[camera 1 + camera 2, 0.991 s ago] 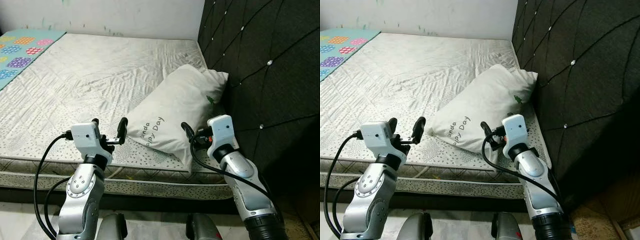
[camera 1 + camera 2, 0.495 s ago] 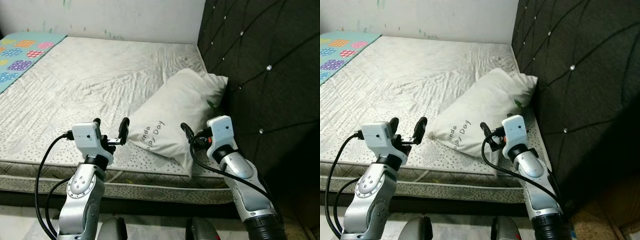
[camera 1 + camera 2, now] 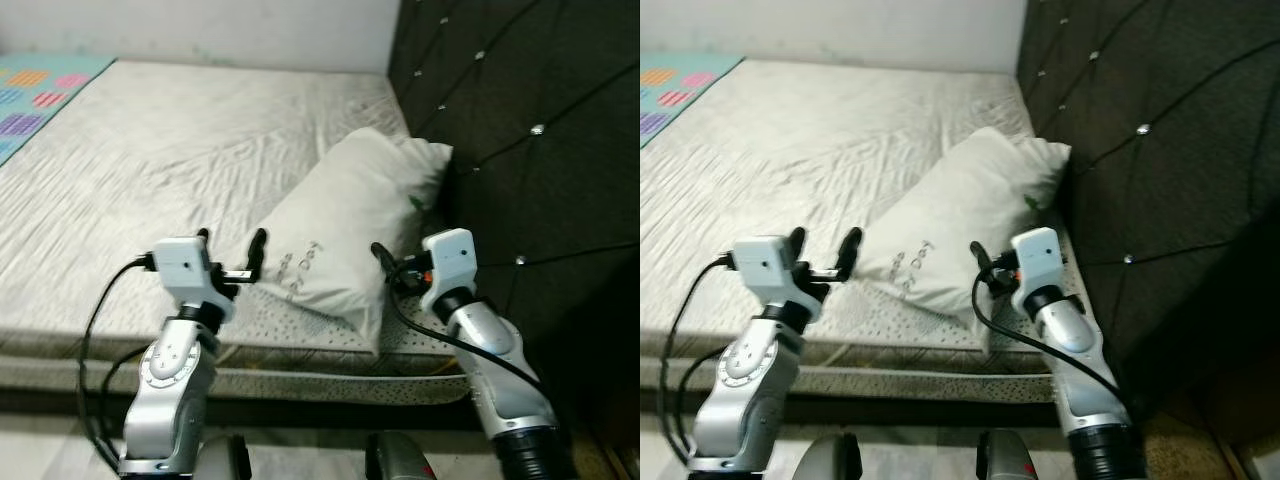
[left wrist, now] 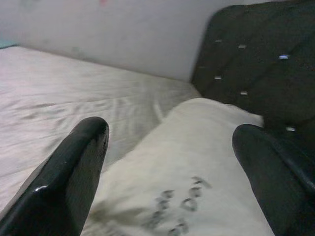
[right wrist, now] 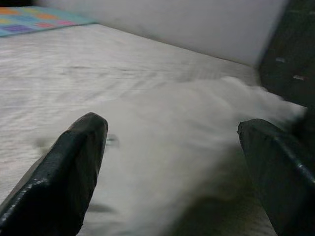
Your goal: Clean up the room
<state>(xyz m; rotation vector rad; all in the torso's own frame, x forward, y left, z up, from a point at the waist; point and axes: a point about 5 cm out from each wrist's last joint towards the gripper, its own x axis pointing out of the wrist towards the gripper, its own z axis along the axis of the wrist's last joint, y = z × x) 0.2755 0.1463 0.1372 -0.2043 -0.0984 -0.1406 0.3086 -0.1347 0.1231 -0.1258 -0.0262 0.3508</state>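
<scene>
Against dark headboard, plump white lettered pillow, both claws spread wide.

White pillow with grey lettering, speckled pale mattress, black studded headboard.

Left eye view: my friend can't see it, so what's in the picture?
A white pillow lies on a bed, leaning against a dark padded headboard. The robot's left hand and right hand are raised near the pillow's front end, both open.
</scene>
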